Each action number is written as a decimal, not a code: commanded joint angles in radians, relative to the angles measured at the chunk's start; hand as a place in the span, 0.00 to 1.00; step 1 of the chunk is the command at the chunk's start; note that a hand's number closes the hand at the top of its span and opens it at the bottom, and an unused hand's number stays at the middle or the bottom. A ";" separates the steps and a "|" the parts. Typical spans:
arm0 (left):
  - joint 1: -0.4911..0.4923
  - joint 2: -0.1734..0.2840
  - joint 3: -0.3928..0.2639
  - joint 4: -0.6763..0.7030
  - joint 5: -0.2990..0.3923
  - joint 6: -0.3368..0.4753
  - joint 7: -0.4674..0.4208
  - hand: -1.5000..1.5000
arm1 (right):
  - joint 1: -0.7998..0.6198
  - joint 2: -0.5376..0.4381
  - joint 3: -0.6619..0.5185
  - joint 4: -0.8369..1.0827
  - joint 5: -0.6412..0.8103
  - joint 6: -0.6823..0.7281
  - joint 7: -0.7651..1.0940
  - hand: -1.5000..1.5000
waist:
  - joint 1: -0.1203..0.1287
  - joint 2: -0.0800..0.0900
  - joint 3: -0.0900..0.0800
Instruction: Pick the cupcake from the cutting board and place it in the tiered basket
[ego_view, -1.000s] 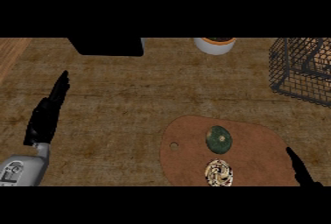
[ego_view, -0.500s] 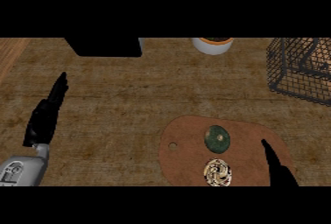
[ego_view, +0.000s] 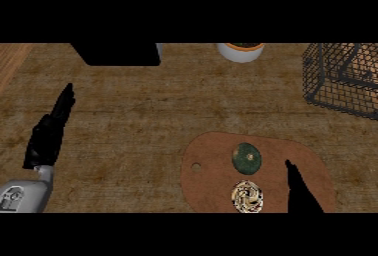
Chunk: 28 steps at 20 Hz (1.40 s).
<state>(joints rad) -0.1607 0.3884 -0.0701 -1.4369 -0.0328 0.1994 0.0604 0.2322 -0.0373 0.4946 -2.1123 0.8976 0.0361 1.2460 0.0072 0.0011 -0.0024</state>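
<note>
Trouble, as I judge it from my station, lies in picking the wrong thing: two round items sit on the brown rounded wooden cutting board (ego_view: 214, 175), a dark green disc-like one (ego_view: 247, 158) toward the middle and a pale cream patterned one (ego_view: 247, 195) at the near edge. From straight above I cannot say for certain which is the cupcake; the pale one with its swirled top looks likelier to me. They lie just beside each other, so my right hand (ego_view: 298, 192), coming in alongside them with its fingers straight and pressed together, holding nothing, could nudge one while closing on the other. It is near both but, as far as I can tell, touching neither.

My left hand (ego_view: 48, 135) rests well apart at the view's left, fingers straight and pointing away from me, empty.

The dark wire tiered basket (ego_view: 341, 82) stands at the far right, well apart from the board; its mesh wall faces the carry path, and I would have to clear its rim. A white cup-like container with an orange rim (ego_view: 241, 51) and a black box-like block (ego_view: 118, 53) stand along the far edge, away from that route.
</note>
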 joint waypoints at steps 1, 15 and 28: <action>-0.002 0.004 0.003 -0.042 -0.003 -0.002 0.038 0.50 | -0.034 0.035 0.037 0.025 0.069 0.060 0.241 0.00 | 0.002 -0.001 0.001; -0.003 -0.027 0.021 0.004 -0.026 0.000 0.003 0.50 | -0.048 0.037 0.021 0.092 0.013 0.020 0.242 0.00 | -0.007 0.003 0.001; 0.006 -0.035 0.021 -0.017 -0.045 -0.030 0.015 0.50 | -0.131 0.037 0.003 0.227 -0.081 -0.043 0.231 0.00 | -0.004 0.001 0.002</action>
<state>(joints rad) -0.1394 0.3752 -0.0350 -1.4695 -0.0566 0.1615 0.0724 0.1855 -0.0110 0.4872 -1.9189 0.8535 0.0269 1.2342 0.0042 0.0017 -0.0004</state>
